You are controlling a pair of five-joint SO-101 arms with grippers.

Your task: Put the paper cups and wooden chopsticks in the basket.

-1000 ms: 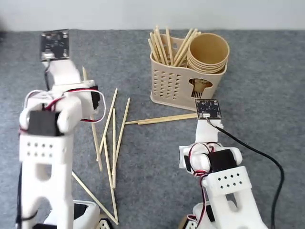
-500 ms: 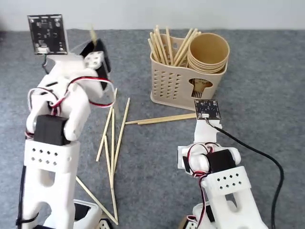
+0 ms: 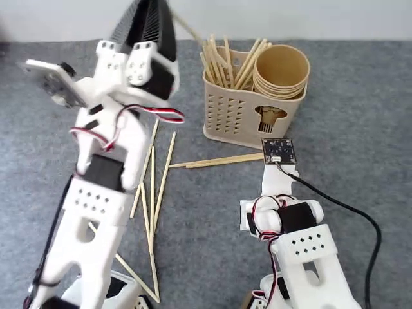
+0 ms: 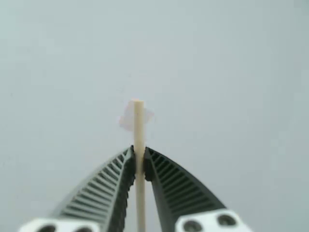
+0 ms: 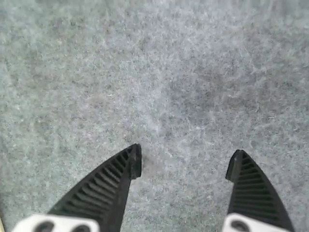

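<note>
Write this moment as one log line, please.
left gripper: shut on chopstick, high, near basket | right gripper: open, over mat | cups: in basket | loose chopsticks: on mat

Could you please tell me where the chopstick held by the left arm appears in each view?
High view: the held chopstick slants from the left claw, near the top edge, toward the basket.
Left wrist view: the held chopstick stands centred, pinched in the left claw.
Right wrist view: looks instead at grey carpet between the open right claw.
Shared landmark: the left claw's ribbed black fingers.
</note>
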